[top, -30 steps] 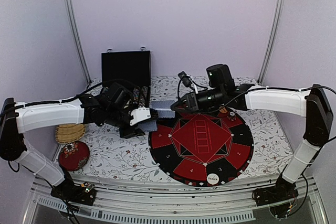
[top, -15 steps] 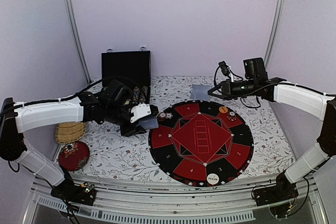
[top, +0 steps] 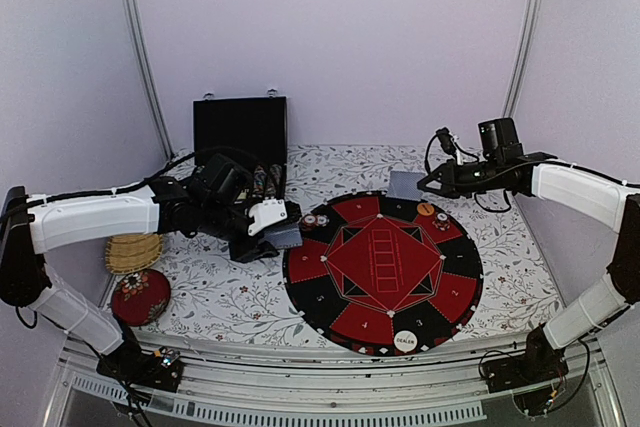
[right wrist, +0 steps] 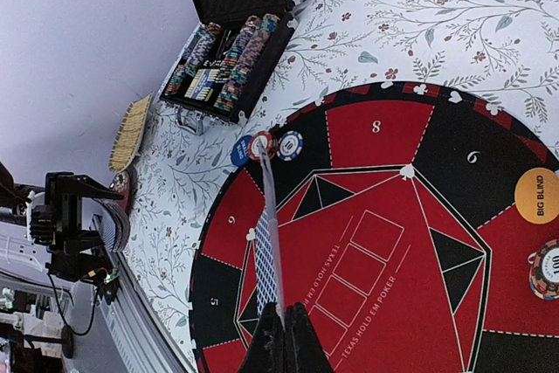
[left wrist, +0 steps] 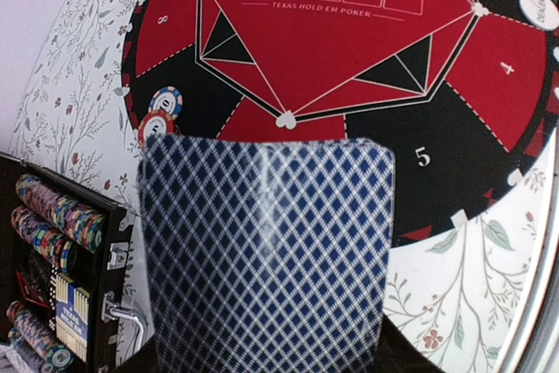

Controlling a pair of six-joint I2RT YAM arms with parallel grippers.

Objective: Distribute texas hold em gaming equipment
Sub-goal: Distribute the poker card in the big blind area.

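Note:
My left gripper [top: 272,231] holds a deck of playing cards [top: 287,237] at the left rim of the round mat [top: 330,297]. In the left wrist view the deck's blue diamond-patterned back [left wrist: 266,251] fills the lower middle and hides the fingers. My right gripper [top: 428,184] is shut on a single card [top: 403,185] above the mat's far right edge; that card [right wrist: 270,233] shows edge-on from the shut fingertips [right wrist: 284,328]. Two striped chips [right wrist: 290,144] and a blue button [right wrist: 239,152] lie at the mat's far left. An orange BIG BLIND button [right wrist: 536,196], another chip [right wrist: 548,270] and a white DEALER button [top: 405,341] also lie on the mat.
An open black chip case [top: 240,132] with rows of chips [right wrist: 229,63] stands at the back left. A woven basket [top: 132,252] and a round red object [top: 140,297] sit at the left on the floral cloth [top: 500,247]. Metal frame posts rise at both back corners.
My right arm has swung from the deck at the left gripper over to the far right of the mat, carrying one card. The left arm and the deck have stayed put.

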